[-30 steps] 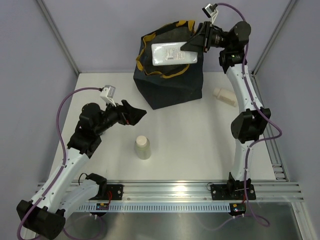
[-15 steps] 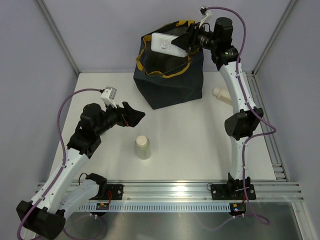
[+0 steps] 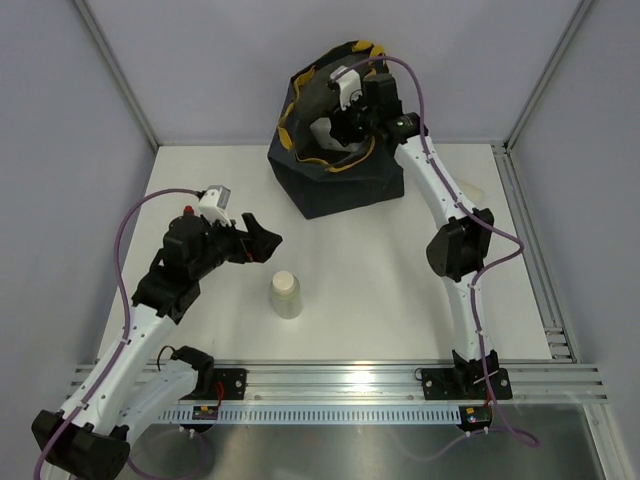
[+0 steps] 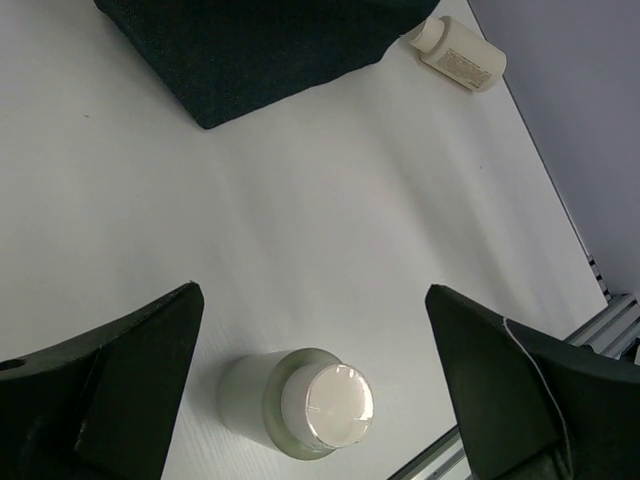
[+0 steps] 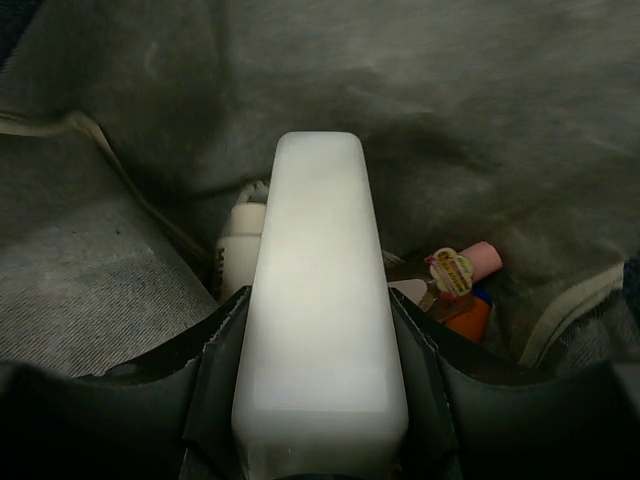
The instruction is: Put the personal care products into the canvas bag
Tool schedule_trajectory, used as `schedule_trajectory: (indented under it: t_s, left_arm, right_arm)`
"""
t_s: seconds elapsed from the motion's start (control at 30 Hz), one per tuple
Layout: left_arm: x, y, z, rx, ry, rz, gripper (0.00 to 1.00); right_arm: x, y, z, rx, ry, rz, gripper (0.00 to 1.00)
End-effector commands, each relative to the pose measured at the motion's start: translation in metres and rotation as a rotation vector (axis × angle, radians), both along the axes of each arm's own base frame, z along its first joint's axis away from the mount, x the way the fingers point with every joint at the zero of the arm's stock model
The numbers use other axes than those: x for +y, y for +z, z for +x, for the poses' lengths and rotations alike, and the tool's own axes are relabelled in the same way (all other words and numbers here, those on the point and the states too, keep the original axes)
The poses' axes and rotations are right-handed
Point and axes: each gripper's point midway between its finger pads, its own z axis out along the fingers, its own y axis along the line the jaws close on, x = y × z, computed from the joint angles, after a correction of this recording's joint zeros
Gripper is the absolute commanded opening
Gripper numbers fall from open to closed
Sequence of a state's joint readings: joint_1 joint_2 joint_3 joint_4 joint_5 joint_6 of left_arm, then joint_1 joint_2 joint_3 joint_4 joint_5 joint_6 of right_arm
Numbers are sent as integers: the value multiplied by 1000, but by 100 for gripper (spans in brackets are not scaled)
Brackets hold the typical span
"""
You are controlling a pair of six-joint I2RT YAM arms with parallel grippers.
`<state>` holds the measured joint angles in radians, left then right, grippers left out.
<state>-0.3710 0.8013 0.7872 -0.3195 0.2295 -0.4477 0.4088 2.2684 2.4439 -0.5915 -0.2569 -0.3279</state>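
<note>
One flat white plastic bottle (image 5: 320,220) is clamped in the right gripper (image 5: 318,310), inside the upright navy canvas bag (image 3: 335,185) with yellow rim, above a pink-capped peach bottle (image 5: 470,262). Nearer left, the left gripper (image 4: 310,295) hangs wide open near a standing pale white-capped bottle (image 4: 300,405).

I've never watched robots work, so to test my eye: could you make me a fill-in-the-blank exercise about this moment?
1. The right gripper grips a ___ container inside the canvas bag.
2. The left gripper is ___ and holds nothing.
3. A cream bottle lies on its ___ on the table near the bag.

Missing words: white; open; side.
</note>
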Motion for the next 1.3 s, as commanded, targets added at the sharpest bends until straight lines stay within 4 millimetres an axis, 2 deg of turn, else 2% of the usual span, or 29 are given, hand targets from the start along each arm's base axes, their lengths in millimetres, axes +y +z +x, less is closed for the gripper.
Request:
schedule_trajectory:
  t_s: [0.0,0.1,0.13,0.17,0.23,0.27,0.33,0.37,0.4,0.5,0.53,0.6,0.63,0.67,0.7,0.73,0.77,0.8,0.83,0.87,0.9,0.93,1.0,1.03,1.1,1.13,1.2,1.23,1.27]
  left_arm:
    - [5,-2,-7,-9,15,-2,99]
    - [5,-13,-14,17,21,-27,99]
    - [6,-17,-15,36,39,-43,99]
    - [7,-27,-17,58,49,-42,99]
    - [7,-32,-22,72,64,-60,99]
    - [4,-40,-26,89,57,-57,99]
    - [0,-45,-30,98,52,-64,99]
    - [-7,-50,-35,109,26,-61,99]
    - [-10,-53,-38,115,20,-57,99]
    - [-17,-60,-44,115,6,-25,99]
    - [-17,-59,-44,101,5,-10,99]
    - [-19,-55,-46,46,3,18,99]
    - [-18,-54,-46,28,6,27,99]
    - [-23,-52,-50,8,-12,33,99]
    - [-20,-53,-49,-13,1,63,99]
    - [-20,-56,-49,-14,6,83,99]
    - [-22,-61,-54,-5,-3,108,99]
    - [-17,-68,-50,7,44,142,99]
    - [-16,-71,-49,17,65,159,99]
    - [-19,-78,-53,33,64,182,99]
    - [-19,-85,-50,49,105,206,99]
    - [-28,-87,-55,49,86,214,99]
    - [-31,-92,-52,41,135,236,99]
    - [-37,-102,-55,48,126,280,99]
    - [-34,-109,-51,36,173,335,99]
    - [-36,-118,-53,39,166,376,99]
    - [-33,-128,-50,32,201,401,99]
    - [-32,-133,-49,35,218,415,99]
    - [-30,-136,-47,33,242,416,99]
  right_arm:
    - [7,29,12,-198,18,-102,0]
    - [8,-2,14,-142,21,-137,5]
    - [7,-12,16,-127,20,-150,17]
    - [7,-19,16,-115,19,-157,24]
    - [5,-31,16,-89,16,-175,43]
    - [5,-32,15,-83,15,-174,62]
    - [4,-25,10,-75,19,-160,75]
    - [5,-13,7,-83,18,-140,84]
    - [9,-3,2,-73,33,-98,88]
    - [10,51,-20,-102,67,8,99]
    - [8,78,-31,-129,80,45,99]
    - [9,110,-49,-153,122,110,99]
    - [5,134,-63,-178,140,139,99]
    - [0,148,-71,-178,148,170,99]
    - [3,158,-85,-175,208,201,100]
    - [-4,183,-104,-202,235,231,99]
    - [-12,185,-111,-177,244,255,100]
    - [-10,187,-127,-153,319,280,99]
    - [-17,210,-149,-186,348,305,99]
    - [-20,192,-154,-118,356,317,99]
    - [-24,189,-166,-93,401,332,100]
    - [-29,179,-180,-67,415,338,99]
    - [-37,169,-195,-52,431,335,99]
    - [-42,156,-209,-29,437,327,100]
    - [-48,143,-220,-1,445,323,99]
    - [-55,128,-228,28,443,323,99]
    - [-62,120,-239,28,444,322,100]
    - [-65,102,-240,71,436,323,100]
    - [-67,97,-243,78,440,322,100]
